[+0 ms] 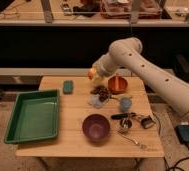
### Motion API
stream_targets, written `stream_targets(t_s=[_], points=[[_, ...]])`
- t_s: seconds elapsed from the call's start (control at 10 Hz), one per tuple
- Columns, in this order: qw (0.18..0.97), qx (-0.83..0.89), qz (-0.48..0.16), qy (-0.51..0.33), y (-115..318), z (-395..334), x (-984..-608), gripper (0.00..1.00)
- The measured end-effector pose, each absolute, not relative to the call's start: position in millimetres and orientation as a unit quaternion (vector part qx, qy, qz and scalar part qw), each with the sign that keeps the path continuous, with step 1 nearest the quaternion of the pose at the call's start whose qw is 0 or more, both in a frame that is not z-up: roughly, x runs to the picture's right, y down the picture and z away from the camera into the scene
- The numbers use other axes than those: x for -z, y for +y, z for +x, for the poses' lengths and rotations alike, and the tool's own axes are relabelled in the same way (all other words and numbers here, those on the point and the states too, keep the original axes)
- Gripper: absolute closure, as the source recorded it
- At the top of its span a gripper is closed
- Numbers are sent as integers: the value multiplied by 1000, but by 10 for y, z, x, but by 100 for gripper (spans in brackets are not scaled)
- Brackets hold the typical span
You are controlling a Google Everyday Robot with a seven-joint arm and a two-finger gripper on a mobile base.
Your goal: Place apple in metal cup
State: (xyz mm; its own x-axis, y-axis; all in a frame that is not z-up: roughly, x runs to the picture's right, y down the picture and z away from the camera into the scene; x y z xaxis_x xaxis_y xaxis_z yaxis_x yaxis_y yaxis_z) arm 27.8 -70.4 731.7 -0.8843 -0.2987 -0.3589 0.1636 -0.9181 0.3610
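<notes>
Pincer shut with no apple in it, aloft over the far edge of the surface (70, 112), well apart from the metal cup (126, 121) near the purple bowl (96, 127): apple, once held, best carried high past the orange-red bowl (117, 85), centred over the rim, lowered close before release

- counter (73, 142): pale wood, matt.
- tray (17, 136), 9 o'clock on counter: green plastic, smooth, slight sheen on its floor.
- sponge (68, 87), 11 o'clock: green, dull, soft-looking.
- purple bowl (96, 128), 6 o'clock: smooth, plastic-like, faint gloss.
- steel cup (124, 125), 4 o'clock: bright metal, reflective; handle dark, matt.
- orange bowl (117, 86), 1 o'clock: smooth, plastic-like.
- blue-grey cup (125, 104), 3 o'clock: matt; material unclear.
- arm (158, 80): off-white hard shell, smooth, satin.
- end effector (94, 72), above counter's 12 o'clock edge, closed, no apple in it: tip yellow-orange, smooth, soft highlight.
</notes>
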Motion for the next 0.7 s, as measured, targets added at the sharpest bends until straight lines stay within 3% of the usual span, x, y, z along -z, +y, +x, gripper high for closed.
stream_targets(t_s=[0.3,0.7], points=[[183,950,175,-184,-346,947,-7207,100],[240,934,141,-224,424,1531,-6662,100]])
